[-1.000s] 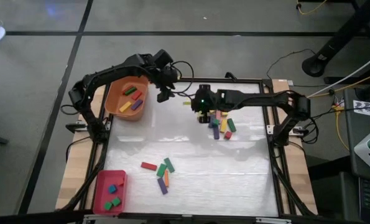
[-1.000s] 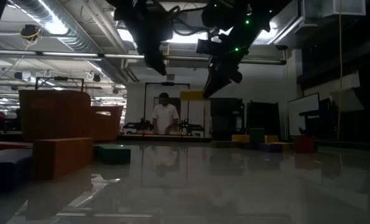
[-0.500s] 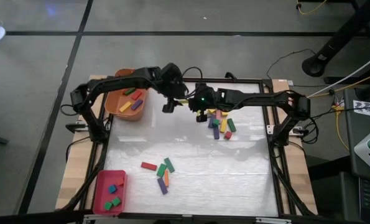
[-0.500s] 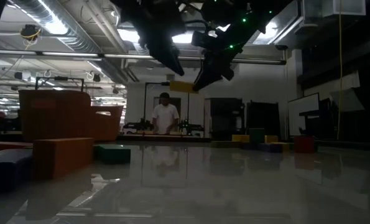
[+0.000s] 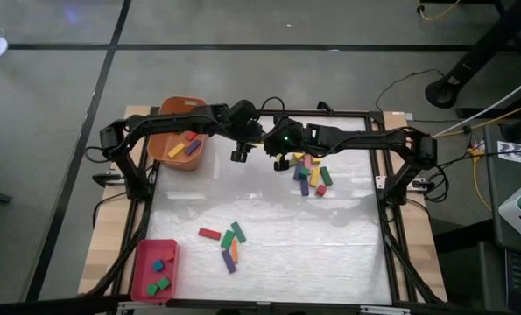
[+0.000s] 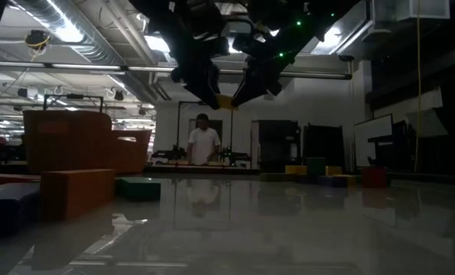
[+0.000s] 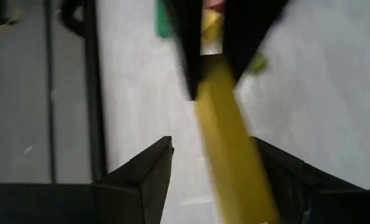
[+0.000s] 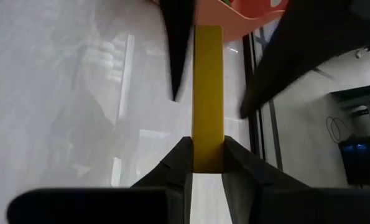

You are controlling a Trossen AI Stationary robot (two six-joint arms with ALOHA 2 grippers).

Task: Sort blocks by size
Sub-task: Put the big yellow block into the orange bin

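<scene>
yellow bar point(image 8: 208, 93) clamped in right gripper point(image 8: 206, 163) above table, left gripper point(image 7: 212, 158) spread wide around its far end, not gripping

left arm point(image 5: 168, 116): matte black, slim jointed links, black cable looping above its wrist
right arm point(image 5: 365, 140): matte black links, small green light glowing at the wrist
left gripper point(image 7: 211, 163): two dark wedge-shaped fingers, tapering to points
right gripper point(image 8: 207, 163): two black fingers, angular, flat inner faces

Overhead, table-level, two close wrist cameras
</scene>
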